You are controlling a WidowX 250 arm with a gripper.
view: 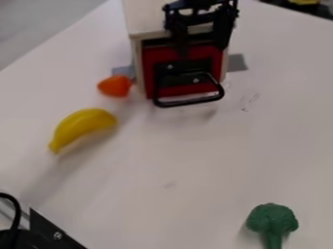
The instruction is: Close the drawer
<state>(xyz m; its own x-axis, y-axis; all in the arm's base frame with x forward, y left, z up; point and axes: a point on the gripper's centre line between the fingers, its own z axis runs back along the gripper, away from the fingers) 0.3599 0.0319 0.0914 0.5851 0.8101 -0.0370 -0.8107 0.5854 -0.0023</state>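
Observation:
The gripper (200,20) hangs at the top of the camera view, over the front edge of a small light-coloured cabinet (146,17). Below it, the red drawer front (153,63) stands between the cabinet's side walls, and a black looped handle (189,102) juts out from it toward the camera. A dark strip runs along the drawer's top edge, partly behind the gripper. How far the drawer is out, if at all, I cannot tell.
An orange toy (115,86) lies just left of the cabinet, with a yellow banana (81,127) below it. Green broccoli (272,220) is at the lower right. Black hardware (48,233) occupies the lower left corner. Grey tape (237,62) lies beside the cabinet.

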